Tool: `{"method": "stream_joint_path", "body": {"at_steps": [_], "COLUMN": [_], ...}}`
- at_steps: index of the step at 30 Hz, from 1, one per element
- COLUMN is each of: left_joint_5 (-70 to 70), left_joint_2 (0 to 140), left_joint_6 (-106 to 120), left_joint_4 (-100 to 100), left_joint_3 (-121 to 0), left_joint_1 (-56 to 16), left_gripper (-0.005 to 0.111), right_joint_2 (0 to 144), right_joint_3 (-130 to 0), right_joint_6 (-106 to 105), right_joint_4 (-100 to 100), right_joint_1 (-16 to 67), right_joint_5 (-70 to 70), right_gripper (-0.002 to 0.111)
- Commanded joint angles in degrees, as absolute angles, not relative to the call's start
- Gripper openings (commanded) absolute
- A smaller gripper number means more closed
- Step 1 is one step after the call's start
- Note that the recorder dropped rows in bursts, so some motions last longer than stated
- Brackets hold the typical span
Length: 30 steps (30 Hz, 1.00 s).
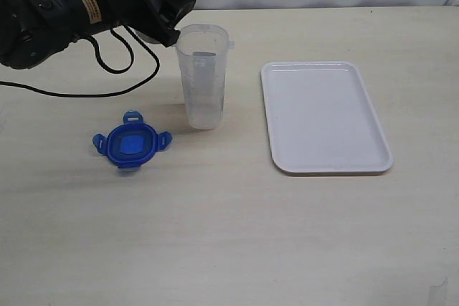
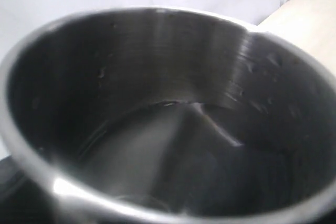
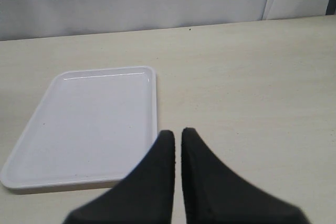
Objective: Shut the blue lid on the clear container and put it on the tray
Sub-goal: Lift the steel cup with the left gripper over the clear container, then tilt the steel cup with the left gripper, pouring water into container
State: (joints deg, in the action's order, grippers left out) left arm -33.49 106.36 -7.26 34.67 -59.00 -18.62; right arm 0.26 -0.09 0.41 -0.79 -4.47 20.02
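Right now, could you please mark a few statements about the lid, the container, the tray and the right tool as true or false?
1. The blue lid is snapped onto the clear container. False: it lies on the table beside the container, apart from it.
2. The clear container stands upright, off the tray. True.
3. The tray holds the blue lid. False: nothing lies on it.
4. The right tool is shut. True.
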Motion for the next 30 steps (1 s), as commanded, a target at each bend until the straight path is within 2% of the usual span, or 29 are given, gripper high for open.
{"method": "stream_joint_path", "body": {"at_steps": [1,30], "left_joint_5": [-38.3,-38.3], "left_joint_2": [105.6,105.6], "left_joint_6": [-2.1,19.1], "left_joint_4": [33.8,33.5], "left_joint_3": [-60.2,-60.2], "left_joint_1": [-18.8,-18.7], "left_gripper": [0.000,0.000], "right_joint_2": [0.0,0.0], "right_joint_3": [0.0,0.0], "right_joint_6": [0.0,0.0], "right_joint_4": [-0.8,-0.8], "right_joint_1": [-4.7,-4.7], "right_joint_5": [19.8,19.8], "right_gripper": [0.005,0.005]}}
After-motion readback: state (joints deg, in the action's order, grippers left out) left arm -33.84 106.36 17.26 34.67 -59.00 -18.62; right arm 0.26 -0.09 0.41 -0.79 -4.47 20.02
